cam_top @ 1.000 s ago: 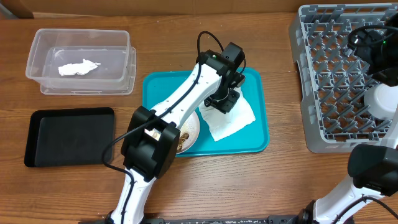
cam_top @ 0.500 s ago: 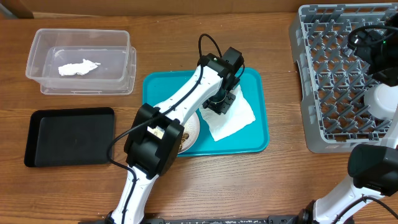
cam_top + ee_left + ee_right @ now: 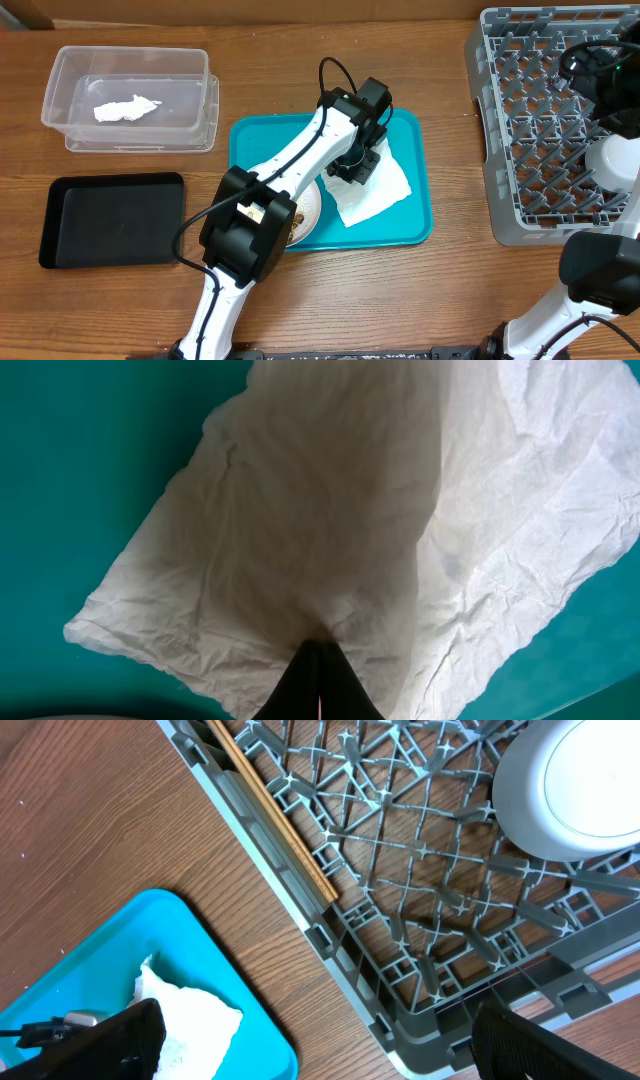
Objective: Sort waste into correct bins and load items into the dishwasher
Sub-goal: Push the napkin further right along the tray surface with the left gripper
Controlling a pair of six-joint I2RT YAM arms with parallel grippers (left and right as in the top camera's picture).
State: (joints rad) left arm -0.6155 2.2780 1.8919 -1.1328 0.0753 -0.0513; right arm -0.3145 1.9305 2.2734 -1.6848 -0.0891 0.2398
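A white paper napkin (image 3: 378,195) lies spread on the teal serving tray (image 3: 415,225). My left gripper (image 3: 357,163) is down on its upper left part. In the left wrist view the fingers (image 3: 318,652) are shut together, pinching a fold of the napkin (image 3: 330,530). My right gripper (image 3: 600,75) hovers over the grey dish rack (image 3: 545,130); its fingers (image 3: 320,1045) are wide open and empty. Chopsticks (image 3: 270,810) and a white dish (image 3: 575,790) lie in the rack (image 3: 420,870). The clear tub (image 3: 60,115) holds a crumpled napkin (image 3: 125,108).
The black tray (image 3: 110,220) sits at the front left. A white plate (image 3: 308,212) with brown food bits lies on the teal tray, partly under my left arm. The white dish (image 3: 615,160) sits at the rack's right side.
My left gripper has shifted slightly left on the napkin, its edge staying in place. The right arm has not moved.
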